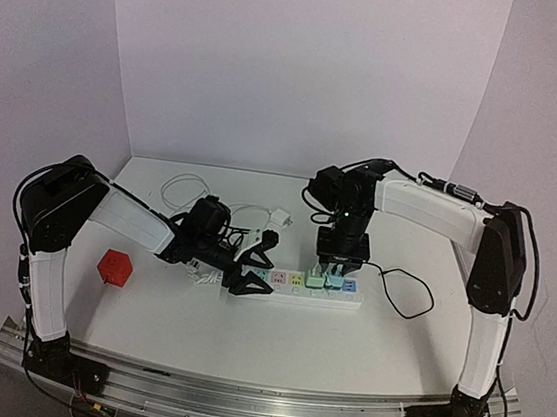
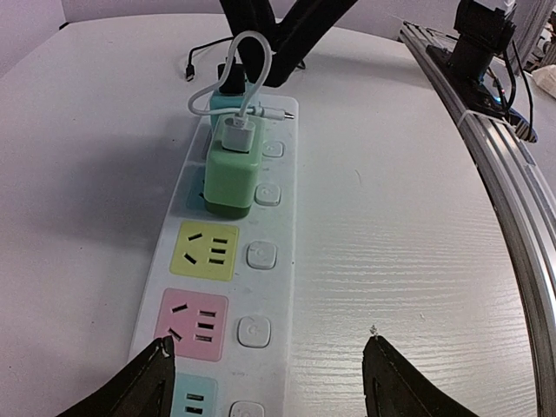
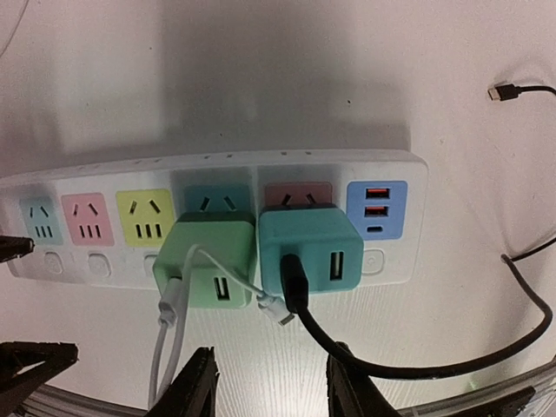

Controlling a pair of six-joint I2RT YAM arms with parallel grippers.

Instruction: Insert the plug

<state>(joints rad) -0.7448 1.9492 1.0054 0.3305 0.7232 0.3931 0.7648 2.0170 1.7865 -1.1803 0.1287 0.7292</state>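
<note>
Teal plug [image 3: 308, 248] just beyond right claw [image 3: 271, 360]

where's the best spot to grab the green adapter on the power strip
Grip the green adapter by its two side faces across the power strip, coming from above. The teal adapter crowds one flank, and the white cable plugs into the green top.

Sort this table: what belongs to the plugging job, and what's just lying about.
Job:
power strip
green charger
teal charger
black cable, which is plugged into the teal charger

Lying about:
red cube
white adapter, which is at the back on its cable
</note>
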